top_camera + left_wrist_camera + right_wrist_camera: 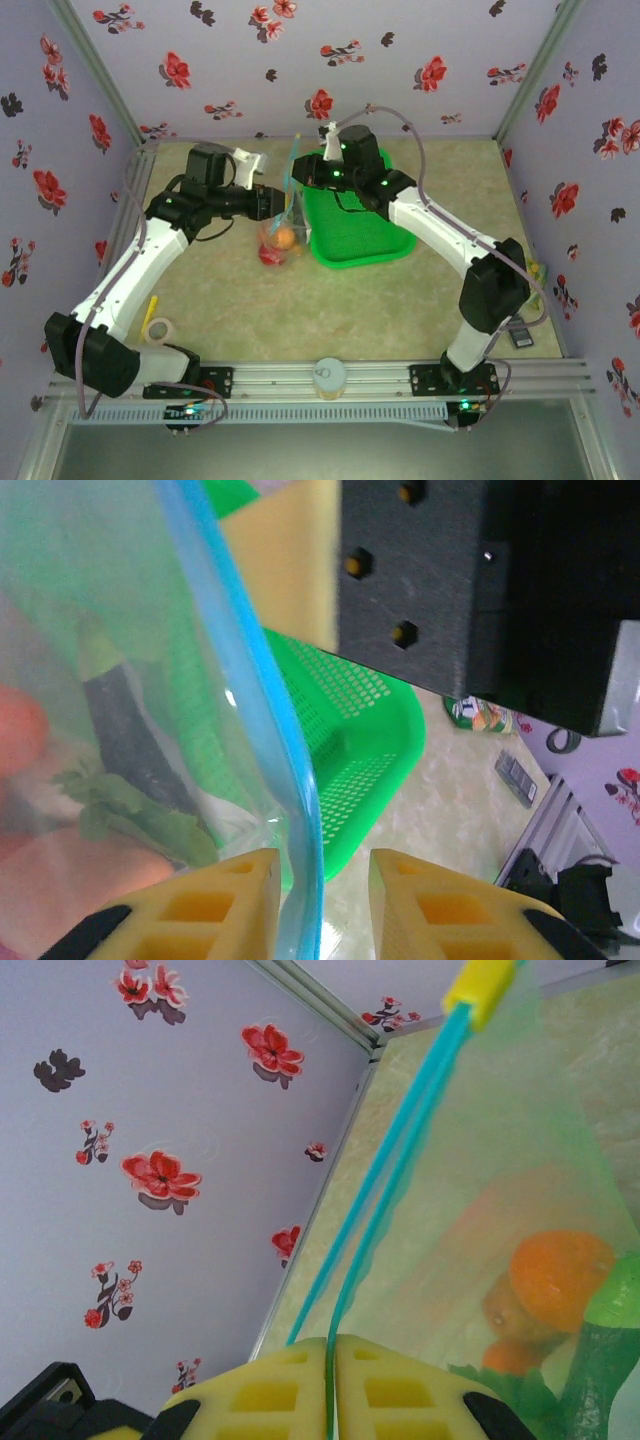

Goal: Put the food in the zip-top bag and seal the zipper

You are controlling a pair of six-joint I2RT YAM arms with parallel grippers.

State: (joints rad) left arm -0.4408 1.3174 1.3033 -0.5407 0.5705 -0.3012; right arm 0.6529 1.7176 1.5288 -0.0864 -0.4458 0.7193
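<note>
food (pixel 560 1280): inside zip-top bag (pixel 470 1170) | zipper (pixel 300 820): seemingly part-open, sealing unfinished | right fingers (pixel 270 1390): pinching zipper | left fingers (pixel 215 905): spread, zipper between them

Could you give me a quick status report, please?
Right gripper shut on the zipper; left gripper open, straddling it. Food inside the zip-top bag. Green basket alongside, not blocking.
</note>
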